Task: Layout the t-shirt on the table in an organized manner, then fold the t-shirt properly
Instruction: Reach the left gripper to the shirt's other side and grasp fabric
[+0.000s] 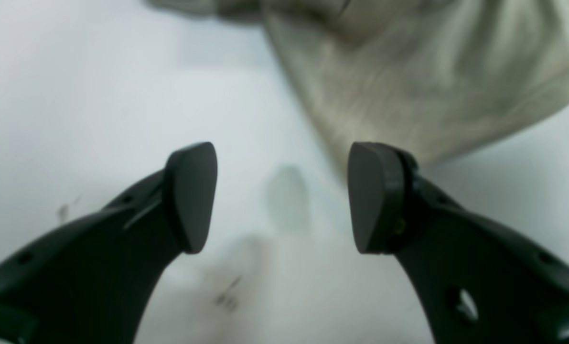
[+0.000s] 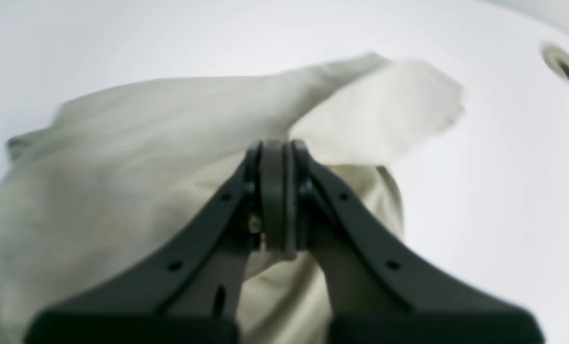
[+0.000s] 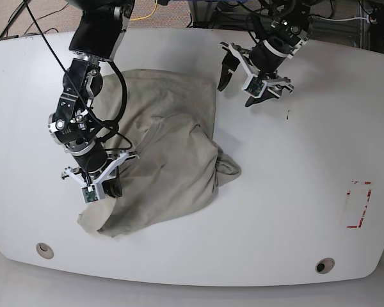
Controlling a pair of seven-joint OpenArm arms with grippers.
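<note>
The t-shirt [image 3: 160, 153] lies crumpled on the white table [image 3: 294, 192], left of the table's middle, its cloth bunched into broad folds with one rounded lump sticking out toward the right and a corner reaching the near-left edge area. The right gripper [image 3: 109, 187], seen on the left of the base view, is raised well above the near-left part of the shirt; in its wrist view the right gripper [image 2: 275, 200] has its two black fingers [image 2: 217, 215] pressed together with no gap, and pale cloth [image 2: 145, 157] sits directly behind and below them, a flap lifted toward the far right, so it looks clamped on a fold of the shirt. The left gripper [image 3: 248, 82], on the far right side of the shirt in the base view, hangs above bare tabletop just beside the shirt's far-right corner, not touching it. Its wrist view shows the left gripper [image 1: 282, 196] with the pads [image 1: 191, 196] spread wide and nothing between them, only blurred white table [image 1: 74, 95] below and a shirt edge [image 1: 432, 86] beyond the tips. A red tape rectangle [image 3: 358, 204] marks the table at the right, well apart from the shirt, and two metal grommets [image 3: 45, 250] sit near the front edge.
</note>
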